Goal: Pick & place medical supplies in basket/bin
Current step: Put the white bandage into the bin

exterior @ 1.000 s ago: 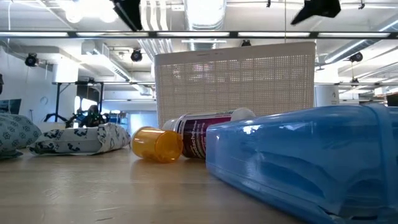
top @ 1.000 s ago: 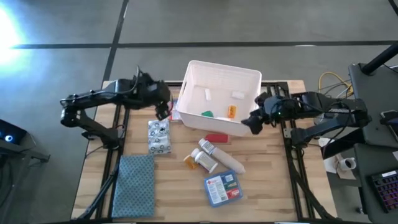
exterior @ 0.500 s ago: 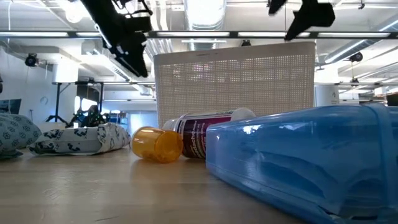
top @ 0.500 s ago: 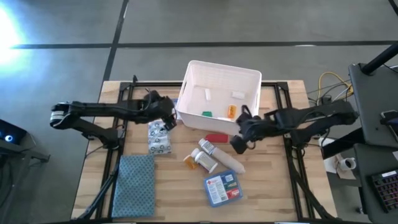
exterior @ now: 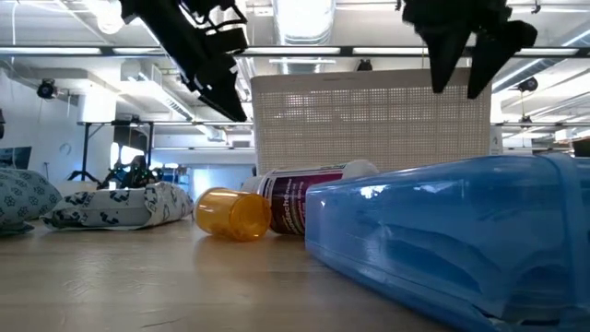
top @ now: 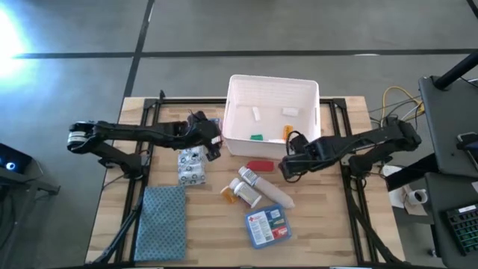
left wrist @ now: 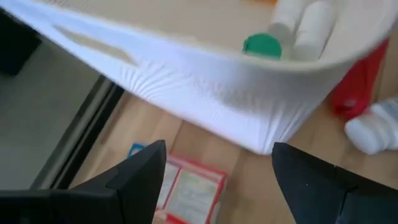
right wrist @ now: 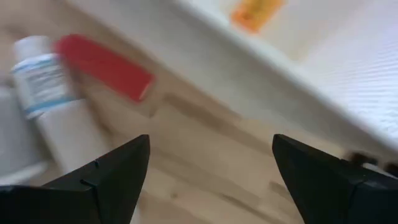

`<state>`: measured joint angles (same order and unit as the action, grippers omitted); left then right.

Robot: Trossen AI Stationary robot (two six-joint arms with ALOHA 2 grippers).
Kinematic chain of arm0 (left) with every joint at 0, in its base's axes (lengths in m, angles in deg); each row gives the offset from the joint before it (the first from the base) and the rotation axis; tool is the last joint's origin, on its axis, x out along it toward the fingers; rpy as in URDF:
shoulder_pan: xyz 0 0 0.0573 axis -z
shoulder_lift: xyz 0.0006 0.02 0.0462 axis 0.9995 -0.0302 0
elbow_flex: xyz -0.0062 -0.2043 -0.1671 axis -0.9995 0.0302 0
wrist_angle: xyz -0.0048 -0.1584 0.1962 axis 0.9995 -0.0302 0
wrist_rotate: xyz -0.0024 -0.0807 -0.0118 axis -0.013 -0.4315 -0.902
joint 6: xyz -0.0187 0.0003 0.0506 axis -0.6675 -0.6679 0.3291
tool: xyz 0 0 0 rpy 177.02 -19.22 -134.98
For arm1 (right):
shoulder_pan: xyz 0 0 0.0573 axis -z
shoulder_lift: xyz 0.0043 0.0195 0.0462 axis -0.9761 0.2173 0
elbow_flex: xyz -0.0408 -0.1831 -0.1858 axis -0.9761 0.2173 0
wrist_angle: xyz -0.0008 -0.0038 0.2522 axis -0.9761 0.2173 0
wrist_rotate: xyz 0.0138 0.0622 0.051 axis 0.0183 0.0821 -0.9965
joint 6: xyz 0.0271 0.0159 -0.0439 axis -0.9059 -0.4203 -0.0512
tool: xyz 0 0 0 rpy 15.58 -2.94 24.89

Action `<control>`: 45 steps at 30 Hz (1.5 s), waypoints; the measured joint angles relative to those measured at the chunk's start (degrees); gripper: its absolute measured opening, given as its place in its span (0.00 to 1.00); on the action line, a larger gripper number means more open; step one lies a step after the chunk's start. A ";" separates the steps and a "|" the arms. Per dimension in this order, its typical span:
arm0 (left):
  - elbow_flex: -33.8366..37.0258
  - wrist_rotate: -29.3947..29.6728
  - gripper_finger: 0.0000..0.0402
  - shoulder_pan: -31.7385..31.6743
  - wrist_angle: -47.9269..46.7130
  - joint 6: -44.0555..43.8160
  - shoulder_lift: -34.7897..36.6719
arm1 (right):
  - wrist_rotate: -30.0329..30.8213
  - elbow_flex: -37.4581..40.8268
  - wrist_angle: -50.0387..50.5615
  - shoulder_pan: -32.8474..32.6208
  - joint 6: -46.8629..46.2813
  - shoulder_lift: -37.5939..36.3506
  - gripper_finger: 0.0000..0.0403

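Bin [top: 272, 88] holds supplies; bottle [exterior: 309, 195] label print unreadable.

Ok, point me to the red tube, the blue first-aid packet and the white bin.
red tube [top: 260, 166], high view, middle of its body.
blue first-aid packet [top: 268, 226], high view, centre of its top face.
white bin [top: 272, 81], high view, far rim.

Wooden tabletop [top: 328, 224]: white bin [top: 272, 90] at far edge's middle, red tube [top: 260, 166] just before it, white pill bottles [top: 258, 187] and orange vial [top: 228, 193] mid-table, blue packet [top: 267, 225] nearer front edge, patterned pouch [top: 190, 164] left of centre, blue-grey cloth [top: 162, 223] at front-left corner.
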<state>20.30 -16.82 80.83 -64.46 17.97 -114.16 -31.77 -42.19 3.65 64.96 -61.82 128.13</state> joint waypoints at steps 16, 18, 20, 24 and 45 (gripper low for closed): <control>-3.04 0.44 0.68 13.12 -22.41 -18.96 12.58 | -10.09 0.35 -10.78 -20.59 -0.86 -0.41 0.82; -2.12 0.39 0.68 14.93 -22.38 -22.82 13.85 | -10.61 0.44 -10.87 -21.91 -3.79 1.97 0.82; -1.42 0.50 0.68 16.25 -22.38 -25.90 14.42 | -10.65 1.00 -10.97 -22.75 -5.86 4.67 0.82; -0.32 0.49 0.68 17.82 -22.34 -28.50 14.16 | -11.28 2.58 -15.76 -22.92 -5.68 9.97 0.82; 0.51 0.53 0.67 21.05 -20.39 -29.87 10.14 | -8.08 8.54 -38.30 -12.25 0.77 25.92 0.81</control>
<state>20.81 -16.29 101.88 -84.85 -11.91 -104.02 -39.85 -33.65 -34.65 52.70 -61.05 154.06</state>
